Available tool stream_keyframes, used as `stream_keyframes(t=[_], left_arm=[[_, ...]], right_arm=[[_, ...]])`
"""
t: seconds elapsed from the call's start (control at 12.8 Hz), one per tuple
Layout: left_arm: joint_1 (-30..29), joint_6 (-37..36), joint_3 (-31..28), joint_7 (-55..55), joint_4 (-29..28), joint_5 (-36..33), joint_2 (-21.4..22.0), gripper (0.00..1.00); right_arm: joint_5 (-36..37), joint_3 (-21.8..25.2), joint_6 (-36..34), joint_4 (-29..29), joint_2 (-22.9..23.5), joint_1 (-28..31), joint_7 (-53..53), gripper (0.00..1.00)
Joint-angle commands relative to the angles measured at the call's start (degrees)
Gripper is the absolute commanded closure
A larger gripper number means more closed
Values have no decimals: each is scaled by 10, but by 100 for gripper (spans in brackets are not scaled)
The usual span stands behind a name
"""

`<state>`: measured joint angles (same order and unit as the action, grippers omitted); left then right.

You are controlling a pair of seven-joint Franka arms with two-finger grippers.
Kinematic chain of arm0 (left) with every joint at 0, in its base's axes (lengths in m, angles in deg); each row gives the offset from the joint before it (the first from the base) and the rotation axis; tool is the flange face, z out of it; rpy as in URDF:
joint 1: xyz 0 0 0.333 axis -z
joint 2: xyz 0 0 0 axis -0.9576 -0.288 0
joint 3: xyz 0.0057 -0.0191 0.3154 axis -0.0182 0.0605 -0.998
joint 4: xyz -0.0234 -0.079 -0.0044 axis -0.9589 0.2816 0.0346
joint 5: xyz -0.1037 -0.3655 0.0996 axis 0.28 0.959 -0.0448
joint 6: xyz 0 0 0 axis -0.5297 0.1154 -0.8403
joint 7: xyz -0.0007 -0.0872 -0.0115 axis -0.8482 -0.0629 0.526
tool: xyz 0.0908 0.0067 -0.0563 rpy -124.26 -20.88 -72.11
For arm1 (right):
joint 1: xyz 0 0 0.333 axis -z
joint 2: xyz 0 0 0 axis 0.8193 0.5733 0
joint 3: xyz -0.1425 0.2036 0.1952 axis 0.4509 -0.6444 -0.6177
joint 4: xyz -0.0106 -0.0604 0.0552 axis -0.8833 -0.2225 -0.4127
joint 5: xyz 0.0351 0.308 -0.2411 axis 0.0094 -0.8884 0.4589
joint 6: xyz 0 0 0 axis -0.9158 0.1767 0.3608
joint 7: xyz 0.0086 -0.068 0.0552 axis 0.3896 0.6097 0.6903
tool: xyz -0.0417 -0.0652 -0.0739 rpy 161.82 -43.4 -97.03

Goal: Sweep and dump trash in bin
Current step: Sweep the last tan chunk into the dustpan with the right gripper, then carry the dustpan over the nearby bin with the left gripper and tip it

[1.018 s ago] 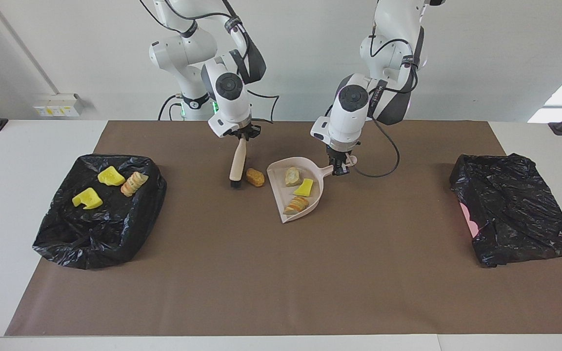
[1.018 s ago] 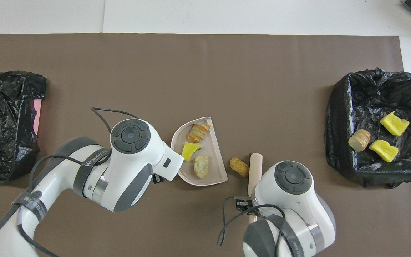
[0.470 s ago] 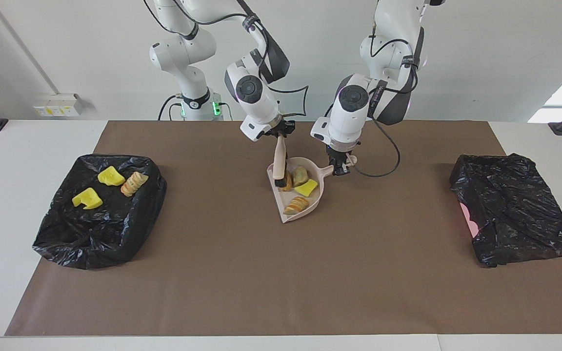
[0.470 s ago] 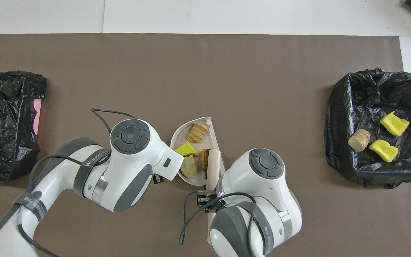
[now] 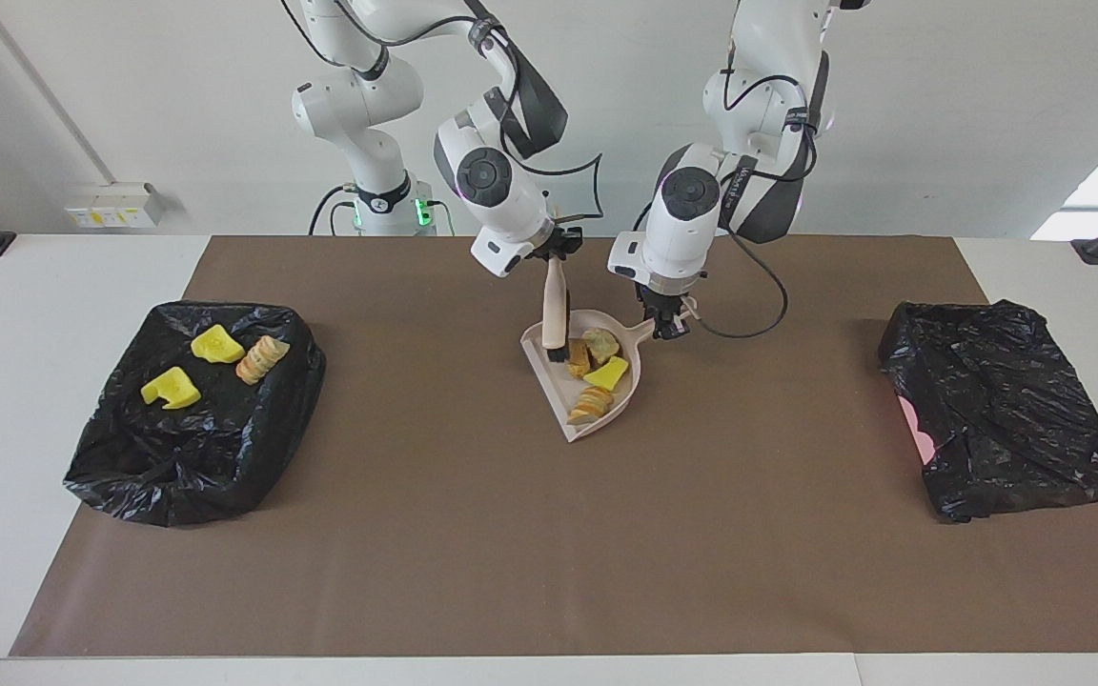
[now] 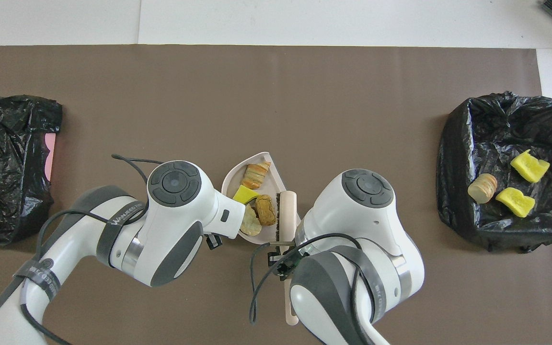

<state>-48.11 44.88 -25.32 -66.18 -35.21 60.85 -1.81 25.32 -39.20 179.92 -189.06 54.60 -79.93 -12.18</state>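
Bin [image 5: 196,419] at the right arm's end of the table: black-lined, open, with three scraps in it, two yellow wedges [image 5: 171,388] and one tan chunk [image 5: 262,358].

Centre of mat: dustpan [image 5: 606,412] holds four scraps, namely two tan chunks by the brush, one yellow wedge [image 5: 608,373] and a striped chunk [image 5: 591,405] close to the open lip. No scraps seen loose on the mat.

Right gripper [image 5: 559,250]: fingers shut on the brush [image 5: 556,310] handle, bristles down inside the pan against the nearest chunk [image 5: 578,358].

Left gripper [image 5: 667,324]: fingers clamped on the pan's handle. The pan seems slightly tipped; cannot tell whether its lip touches the mat.

Second black bag [image 5: 1002,405] at the left arm's end: closed, nothing on it.

Risks, as I judge them:
- The striped chunk sits near the lip; a lift with the lip low would roll it back onto the mat.
- Load is heaped toward the handle end; a quick swing to the bin could throw a wedge over the wall.
- Brush withdrawn carelessly could drag a chunk out.
- Handle grip is at one end; pan may twist under load.
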Motion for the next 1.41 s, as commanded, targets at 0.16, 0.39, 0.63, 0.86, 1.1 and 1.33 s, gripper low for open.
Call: stream_keyframes(t=[0.16,0.39,0.63,0.86,1.1,1.33], left_arm=[[-26,-5,-11,98,3,4,18,100],[-74,-7,-11,116,41,6,28,100],[-122,-53,-12,115,71,19,59,100],[-156,-184,-33,125,157,14,54,100],[-224,-259,-37,118,204,13,58,100],[-284,-290,-42,101,248,-9,52,100]], right_arm=[[98,-4,-35,9,-40,5,-23,100],[113,-5,-5,-39,-73,-16,-53,100],[168,-7,21,-44,-46,-83,-114,100],[167,-7,56,-43,-9,-141,-160,100],[158,-7,106,-40,33,-185,-187,100],[152,-8,174,-41,66,-217,-230,100]])
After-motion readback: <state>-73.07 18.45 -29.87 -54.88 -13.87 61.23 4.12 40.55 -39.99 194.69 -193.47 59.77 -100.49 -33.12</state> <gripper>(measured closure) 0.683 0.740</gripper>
